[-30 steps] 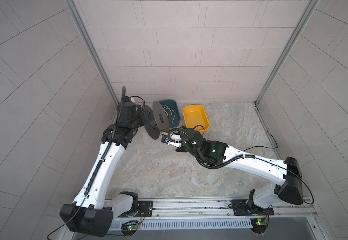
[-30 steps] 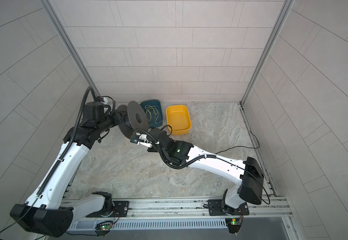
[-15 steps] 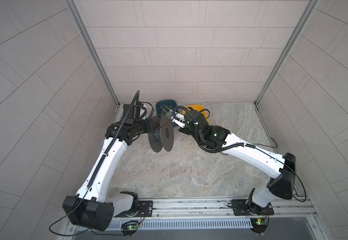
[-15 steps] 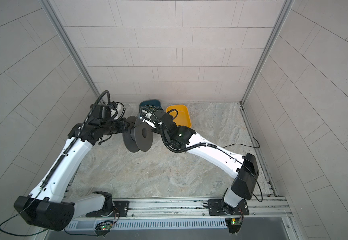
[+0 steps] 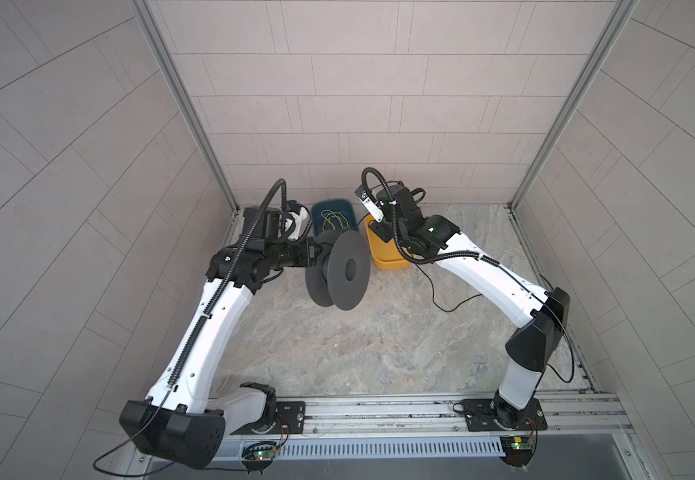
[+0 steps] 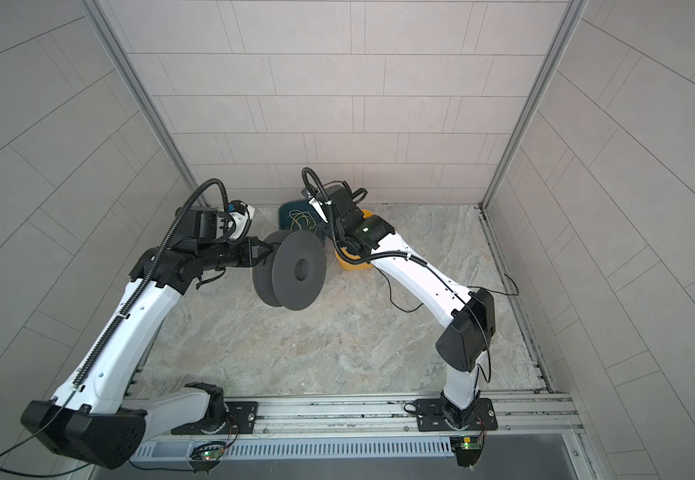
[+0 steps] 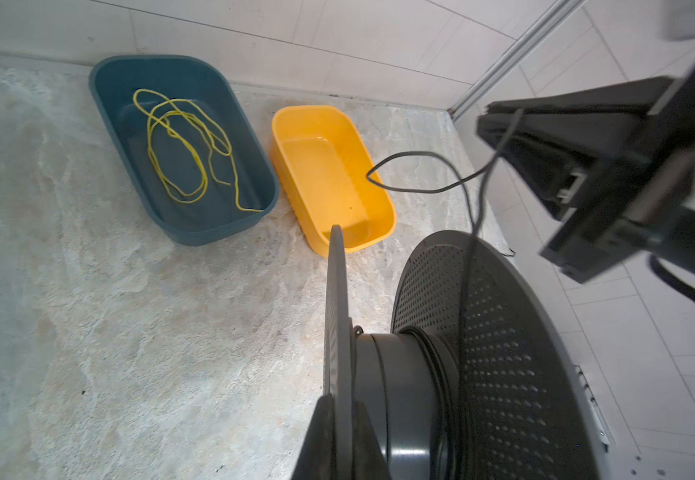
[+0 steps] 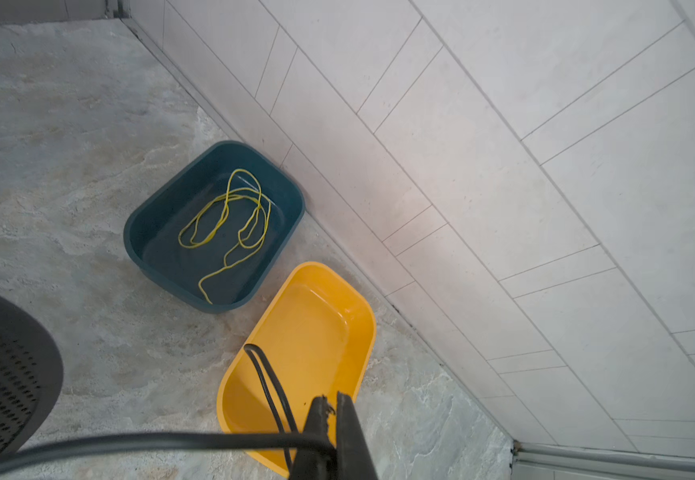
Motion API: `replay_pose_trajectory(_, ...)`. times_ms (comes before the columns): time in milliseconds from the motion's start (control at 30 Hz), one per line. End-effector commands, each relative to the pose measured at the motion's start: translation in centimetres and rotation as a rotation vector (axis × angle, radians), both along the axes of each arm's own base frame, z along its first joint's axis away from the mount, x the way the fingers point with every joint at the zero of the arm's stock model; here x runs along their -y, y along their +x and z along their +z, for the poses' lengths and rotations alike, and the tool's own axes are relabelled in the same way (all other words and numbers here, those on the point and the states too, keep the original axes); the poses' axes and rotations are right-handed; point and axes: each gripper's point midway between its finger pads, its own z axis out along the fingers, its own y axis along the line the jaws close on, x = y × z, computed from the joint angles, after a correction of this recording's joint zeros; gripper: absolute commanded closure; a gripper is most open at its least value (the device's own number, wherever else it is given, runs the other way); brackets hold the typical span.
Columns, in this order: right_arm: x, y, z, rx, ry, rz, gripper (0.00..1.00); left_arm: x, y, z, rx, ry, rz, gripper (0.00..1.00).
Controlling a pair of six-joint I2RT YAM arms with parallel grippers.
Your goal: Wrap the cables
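Beneath the cable (image 8: 270,388) sits the yellow tub (image 8: 316,316)

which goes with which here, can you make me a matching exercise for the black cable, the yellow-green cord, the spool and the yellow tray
1 black cable
2 yellow-green cord
3 spool
4 yellow tray

a lying in the blue tray
b flange clamped by the left gripper
c standing beside the blue tray
d pinched in the right gripper

Pairs: 1-d, 2-a, 3-b, 4-c
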Motion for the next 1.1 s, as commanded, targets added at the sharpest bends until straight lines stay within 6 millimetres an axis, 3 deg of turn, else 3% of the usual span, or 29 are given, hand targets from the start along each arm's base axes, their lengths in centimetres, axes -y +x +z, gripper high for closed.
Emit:
replay_pose_trajectory(0,3.0,1.2,-1.9,-0.082,0.049,-0.117,1.00,0.8,-1.5,4.0,0.093,-0.062,-0.059,1.00)
replay_pose_trajectory(100,4.2,1.5,-3.9,-0.155,0.092,-0.153,1.00,1.2,-1.7,5.2,0.108,-0.102,-0.069,1.00)
replay_pose_trajectory(233,4.1,0.5,-6.4,-0.237,0.172,-0.117,1.00,1.8,-1.5,6.9,0.132,-0.174,-0.078,1.00)
replay_pose_trajectory(567,2.9,-4.6,-10.4,-0.373,0.430,0.022,1.00,2.2,0.1,9.8,0.161,-0.300,-0.025,1.00)
replay_pose_trajectory(767,1.5,-7.3,-9.6,-0.387,0.569,0.149,1.00,2.9,0.6,11.5,0.168,-0.381,-0.041,1.00)
replay_pose_trajectory(1067,3.1,-7.3,-7.9,-0.287,0.552,0.144,0.84,3.1,0.1,12.7,0.166,-0.419,-0.057,1.00)
